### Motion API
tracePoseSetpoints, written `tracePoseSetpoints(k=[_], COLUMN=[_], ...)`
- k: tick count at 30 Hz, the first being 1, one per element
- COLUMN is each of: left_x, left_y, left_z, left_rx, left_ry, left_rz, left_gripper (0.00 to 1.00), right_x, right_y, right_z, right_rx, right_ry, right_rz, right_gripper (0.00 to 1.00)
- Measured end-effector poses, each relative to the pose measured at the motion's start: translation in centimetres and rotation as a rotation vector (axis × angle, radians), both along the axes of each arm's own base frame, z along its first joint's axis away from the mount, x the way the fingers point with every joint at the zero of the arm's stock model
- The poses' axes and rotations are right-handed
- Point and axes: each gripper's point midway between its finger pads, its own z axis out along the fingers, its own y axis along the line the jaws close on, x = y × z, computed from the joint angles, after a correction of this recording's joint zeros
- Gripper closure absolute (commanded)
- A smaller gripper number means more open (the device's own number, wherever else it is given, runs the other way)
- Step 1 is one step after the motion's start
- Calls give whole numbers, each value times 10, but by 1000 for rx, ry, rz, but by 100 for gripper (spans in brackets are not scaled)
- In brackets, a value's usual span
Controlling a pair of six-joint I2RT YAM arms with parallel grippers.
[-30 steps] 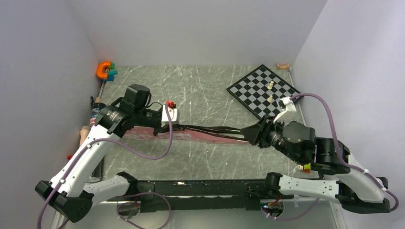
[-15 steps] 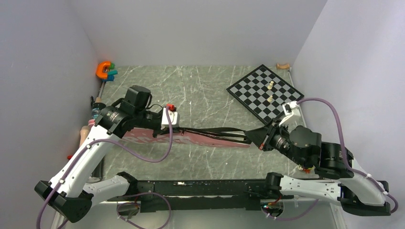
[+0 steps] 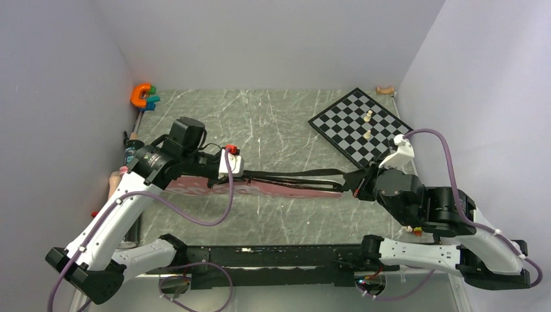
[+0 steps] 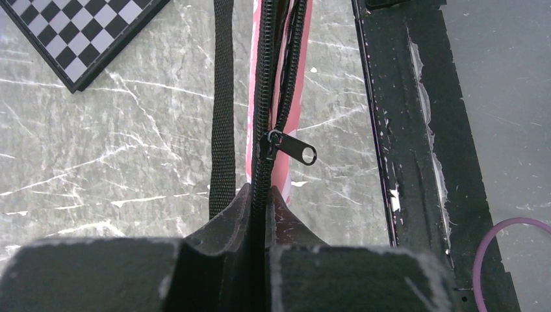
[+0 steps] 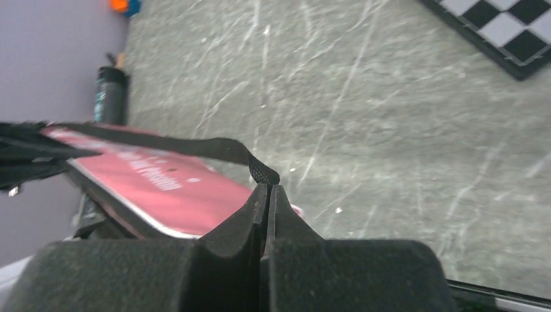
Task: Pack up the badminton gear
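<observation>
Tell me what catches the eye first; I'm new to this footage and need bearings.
A long pink racket bag lies across the middle of the table, held at both ends. The left pincer clamps its zipper; the right pincer pinches the black strap. A chessboard sits at the far right.

Top view high, wide; wrist views close, sharing bag point(image 5: 162, 187).
</observation>
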Motion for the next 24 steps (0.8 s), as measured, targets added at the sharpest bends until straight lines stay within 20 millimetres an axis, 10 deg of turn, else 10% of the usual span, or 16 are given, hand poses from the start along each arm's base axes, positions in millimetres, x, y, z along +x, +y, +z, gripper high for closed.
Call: tracePoseSetpoints(k=[9, 24], left_x=[-3, -6], left_y=[-3, -3], left_z=[6, 10], left_rx=[-16, -24], left_ry=[-14, 27], left_rz=[-19, -4], left_gripper=[100, 100], right_x=[7, 18], right_y=[-30, -24], right_z=[-7, -40], right_rx=[-77, -288], right_ry=[11, 39], right_rz=[-148, -152], right_gripper=[100, 78])
